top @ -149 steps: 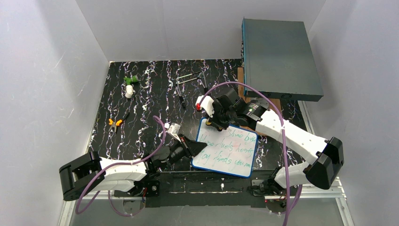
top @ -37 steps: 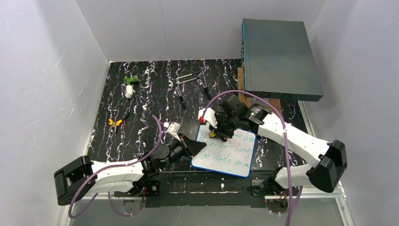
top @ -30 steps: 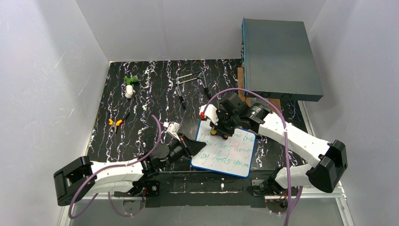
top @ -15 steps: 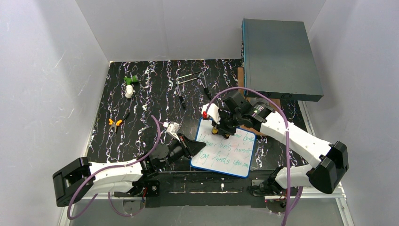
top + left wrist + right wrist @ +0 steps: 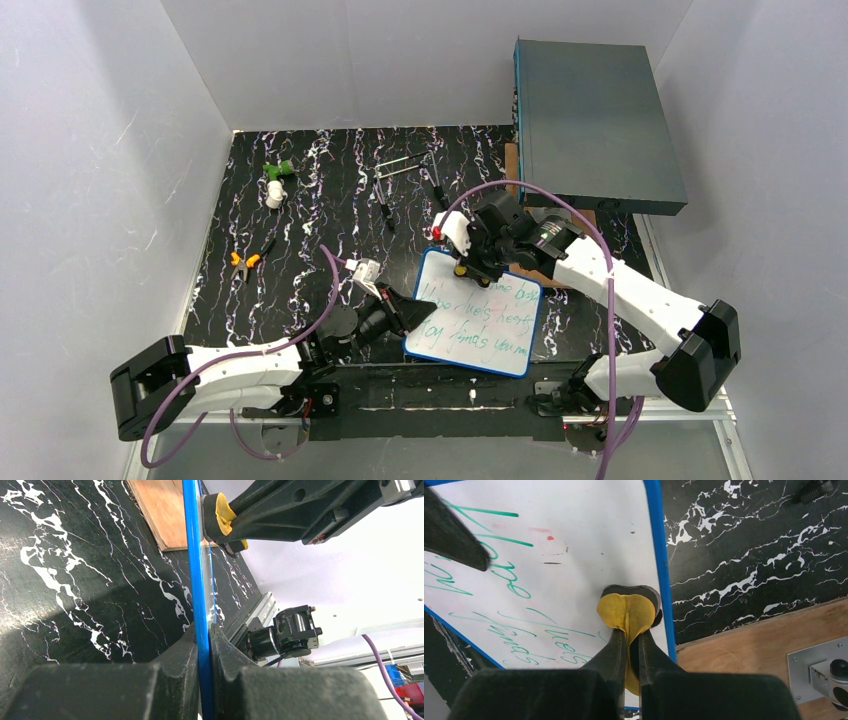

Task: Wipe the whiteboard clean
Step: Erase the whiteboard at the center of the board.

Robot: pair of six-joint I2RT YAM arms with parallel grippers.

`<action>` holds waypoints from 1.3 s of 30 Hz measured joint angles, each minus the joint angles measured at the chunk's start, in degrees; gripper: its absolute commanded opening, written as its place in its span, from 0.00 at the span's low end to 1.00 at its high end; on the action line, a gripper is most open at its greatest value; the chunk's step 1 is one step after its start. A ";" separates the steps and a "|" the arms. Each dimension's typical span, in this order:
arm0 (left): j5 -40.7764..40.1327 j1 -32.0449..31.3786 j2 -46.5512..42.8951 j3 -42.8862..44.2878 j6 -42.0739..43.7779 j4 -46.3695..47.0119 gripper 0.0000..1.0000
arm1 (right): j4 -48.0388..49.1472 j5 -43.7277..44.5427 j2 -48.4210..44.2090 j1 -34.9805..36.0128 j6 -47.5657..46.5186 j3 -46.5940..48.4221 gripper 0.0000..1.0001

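Note:
The whiteboard (image 5: pixel 478 322) is held above the black marbled table, blue-framed, with green handwriting across it. My left gripper (image 5: pixel 410 317) is shut on its left frame edge; in the left wrist view the blue frame (image 5: pixel 194 565) runs between the two fingers at the left gripper (image 5: pixel 202 630). My right gripper (image 5: pixel 466 266) is shut on a yellow eraser (image 5: pixel 628 611) whose dark pad presses on the whiteboard (image 5: pixel 569 540) near its far edge. The eraser (image 5: pixel 220 517) also shows against the board in the left wrist view. The area around the eraser is wiped white.
A large grey-teal box (image 5: pixel 595 120) sits at the back right on a wooden board (image 5: pixel 754 645). Orange-handled pliers (image 5: pixel 245 259), a green and white object (image 5: pixel 276 180), metal rods (image 5: pixel 405 164) and a dark pen (image 5: pixel 385 214) lie further back on the table.
My right gripper has slid the eraser along the board's far edge towards the right, and the start of the top line of writing is gone. The left gripper keeps its hold.

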 measured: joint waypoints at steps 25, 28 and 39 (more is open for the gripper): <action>-0.02 -0.02 -0.98 -0.33 -0.04 -0.44 0.00 | -0.59 -2.93 -0.52 -4.22 0.04 -0.92 0.01; 0.04 -0.02 -0.87 -0.33 0.09 -0.24 0.00 | -0.46 -4.81 -1.03 -4.94 -1.05 -1.51 0.01; 0.11 0.00 -1.42 -0.61 0.48 -0.39 0.00 | -2.99 -6.97 -0.44 -2.29 -3.06 -1.92 0.01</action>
